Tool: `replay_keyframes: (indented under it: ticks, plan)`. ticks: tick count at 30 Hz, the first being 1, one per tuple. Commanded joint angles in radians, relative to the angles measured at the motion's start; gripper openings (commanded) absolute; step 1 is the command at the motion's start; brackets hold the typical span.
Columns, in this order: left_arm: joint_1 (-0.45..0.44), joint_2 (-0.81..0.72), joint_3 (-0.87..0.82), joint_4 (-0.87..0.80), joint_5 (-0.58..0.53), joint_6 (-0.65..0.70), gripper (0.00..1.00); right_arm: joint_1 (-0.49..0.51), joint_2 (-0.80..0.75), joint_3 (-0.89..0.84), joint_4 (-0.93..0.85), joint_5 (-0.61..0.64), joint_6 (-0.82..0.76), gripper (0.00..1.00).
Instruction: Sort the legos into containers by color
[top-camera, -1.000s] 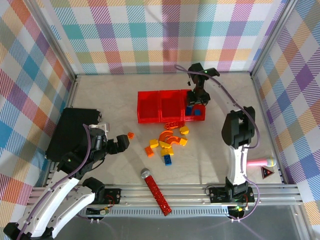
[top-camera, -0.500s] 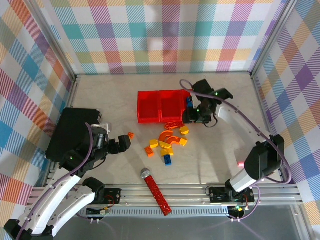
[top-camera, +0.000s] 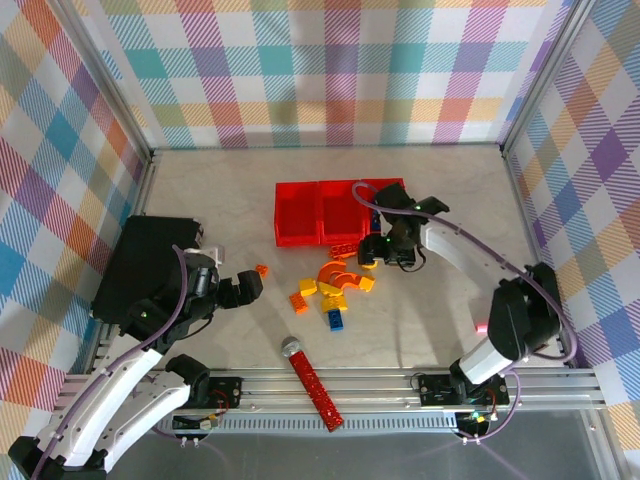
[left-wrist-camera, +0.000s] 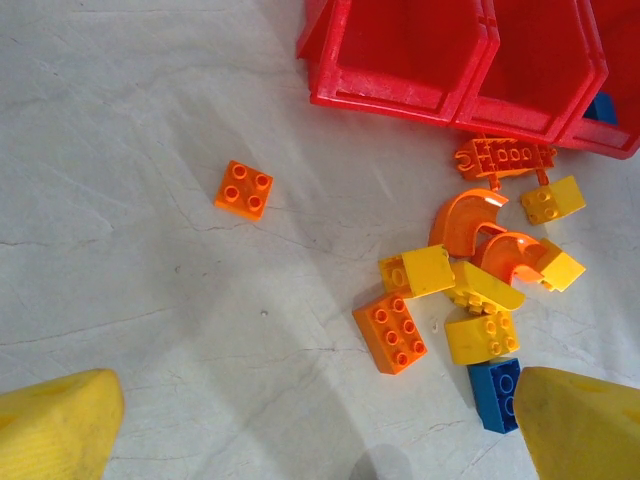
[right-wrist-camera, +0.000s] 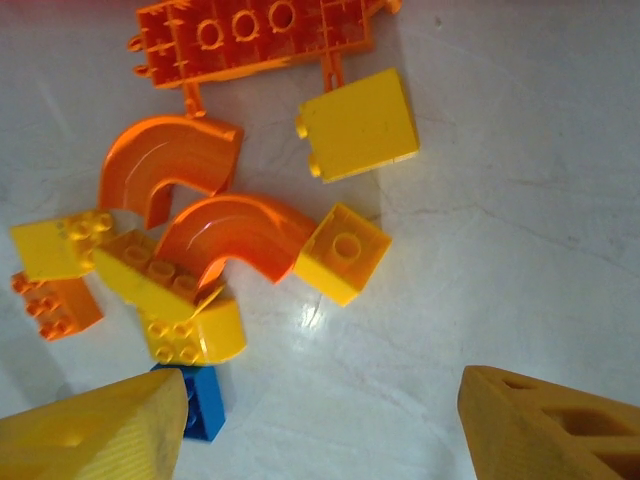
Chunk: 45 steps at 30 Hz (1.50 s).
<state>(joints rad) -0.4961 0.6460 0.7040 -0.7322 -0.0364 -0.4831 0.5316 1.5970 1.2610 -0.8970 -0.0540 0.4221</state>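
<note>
The legos lie in a loose pile (top-camera: 336, 284) on the table in front of the three joined red bins (top-camera: 318, 212). The pile holds two orange arches (right-wrist-camera: 235, 235), yellow bricks (right-wrist-camera: 358, 125), a flat orange plate (right-wrist-camera: 260, 35) and a blue brick (left-wrist-camera: 495, 392). One orange brick (left-wrist-camera: 245, 188) sits apart to the left. A blue brick (left-wrist-camera: 603, 106) shows inside the right bin. My right gripper (top-camera: 383, 250) hovers open at the pile's right edge, nothing between its fingers (right-wrist-camera: 550, 425). My left gripper (top-camera: 241, 289) stands open left of the pile, over bare table.
A large black case (top-camera: 140, 262) lies at the left behind my left arm. A long red studded stick with a grey round end (top-camera: 310, 375) lies near the front edge. A pink object (top-camera: 484, 328) sits at the right by the right arm.
My right arm has swung from above the right bin down and forward to the pile's right edge, gripper open. The left gripper has hardly moved.
</note>
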Motion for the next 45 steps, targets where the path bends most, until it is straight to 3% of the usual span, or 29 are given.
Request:
replay_keyframes:
  ticks: [1, 16, 29, 45]
  plan:
    - [-0.013, -0.004, 0.003, -0.006, -0.008, -0.013, 1.0, 0.001, 0.073, 0.046, 0.041, 0.016, -0.081, 0.73]
    - [-0.014, -0.007, -0.002, -0.003, -0.023, -0.014, 1.0, 0.008, 0.333, 0.231, 0.017, 0.171, -0.193, 0.73]
    - [-0.014, -0.003, -0.013, 0.015, -0.028, -0.006, 1.0, 0.057, 0.394, 0.209, 0.036, 0.233, -0.176, 0.7]
    - [-0.015, -0.018, -0.021, 0.025, -0.024, -0.006, 1.0, 0.068, 0.437, 0.191, 0.044, 0.289, -0.172, 0.56]
